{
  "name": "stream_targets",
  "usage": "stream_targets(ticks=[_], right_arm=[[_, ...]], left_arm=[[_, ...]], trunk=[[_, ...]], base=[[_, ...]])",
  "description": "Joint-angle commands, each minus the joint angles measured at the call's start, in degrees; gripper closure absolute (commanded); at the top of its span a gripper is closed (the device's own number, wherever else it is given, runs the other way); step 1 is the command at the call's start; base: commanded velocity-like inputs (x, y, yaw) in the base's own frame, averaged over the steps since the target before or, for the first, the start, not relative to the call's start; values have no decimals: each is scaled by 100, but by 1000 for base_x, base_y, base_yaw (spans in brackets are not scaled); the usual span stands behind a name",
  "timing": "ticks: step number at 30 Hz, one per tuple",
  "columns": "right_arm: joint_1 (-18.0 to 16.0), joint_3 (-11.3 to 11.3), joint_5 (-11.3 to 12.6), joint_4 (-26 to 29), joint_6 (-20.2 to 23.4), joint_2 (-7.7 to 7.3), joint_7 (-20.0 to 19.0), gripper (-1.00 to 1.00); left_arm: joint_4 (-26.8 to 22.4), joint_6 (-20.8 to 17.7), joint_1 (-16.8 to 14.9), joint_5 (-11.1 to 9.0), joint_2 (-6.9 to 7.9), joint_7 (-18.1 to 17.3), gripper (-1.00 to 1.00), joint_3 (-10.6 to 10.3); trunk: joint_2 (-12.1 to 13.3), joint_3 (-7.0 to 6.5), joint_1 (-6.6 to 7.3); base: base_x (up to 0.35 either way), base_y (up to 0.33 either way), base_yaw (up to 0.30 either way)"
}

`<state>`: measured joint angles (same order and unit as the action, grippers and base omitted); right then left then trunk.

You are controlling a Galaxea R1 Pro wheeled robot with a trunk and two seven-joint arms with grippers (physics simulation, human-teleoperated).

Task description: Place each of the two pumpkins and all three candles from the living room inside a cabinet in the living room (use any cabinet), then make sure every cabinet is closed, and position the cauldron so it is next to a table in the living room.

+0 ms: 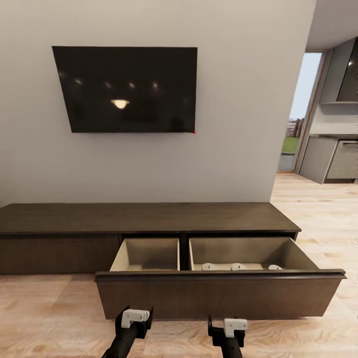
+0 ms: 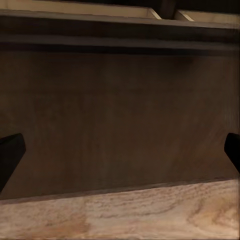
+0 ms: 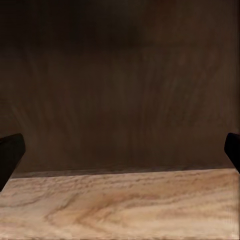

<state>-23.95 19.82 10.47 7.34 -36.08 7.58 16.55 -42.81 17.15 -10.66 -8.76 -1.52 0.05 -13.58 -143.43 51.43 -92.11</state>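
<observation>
The long dark-brown cabinet (image 1: 149,219) stands against the wall with its wide right drawer (image 1: 219,293) pulled out. Three white candles (image 1: 237,266) lie in the drawer's right beige compartment, their tops just showing over the front panel. The left compartment (image 1: 146,253) looks bare as far as I can see. Low in front of the drawer panel, my left gripper (image 1: 135,311) and right gripper (image 1: 227,319) both point at it. Both are open and hold nothing, with the left fingertips (image 2: 10,150) and right fingertips (image 3: 10,150) spread wide before the panel (image 2: 120,110). The pumpkins, cauldron and table are out of view.
A black TV (image 1: 127,89) hangs on the wall above the cabinet. Light wooden floor (image 1: 44,308) runs in front and to the right. At the far right a doorway (image 1: 303,109) opens toward a kitchen with grey units (image 1: 333,159).
</observation>
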Motion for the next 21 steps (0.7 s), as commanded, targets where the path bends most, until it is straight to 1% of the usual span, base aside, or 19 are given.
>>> stream_targets(ticks=[1,3,7,11,21], right_arm=[[-4,47,50,-4,-16,2,26,-100],[-4,39,57,-4,-9,4,29,-100],[-4,30,71,6,192,6,32,-100],[-4,25,76,20,300,7,32,-100],[-4,22,85,45,337,7,33,-100]], left_arm=[[5,21,-3,-61,3,1,-100,-18],[4,28,0,-61,3,-3,-100,-21],[-34,39,1,-57,3,-8,-100,-28],[-49,42,2,-56,3,-9,-100,-30],[-69,36,2,-55,3,-14,-100,-38]], trunk=[[-3,6,3],[-3,6,3],[-3,6,3],[-3,6,3],[-3,6,3]], base=[[-112,0,0],[-65,0,0],[-26,0,0],[-7,0,0],[-1,0,0]])
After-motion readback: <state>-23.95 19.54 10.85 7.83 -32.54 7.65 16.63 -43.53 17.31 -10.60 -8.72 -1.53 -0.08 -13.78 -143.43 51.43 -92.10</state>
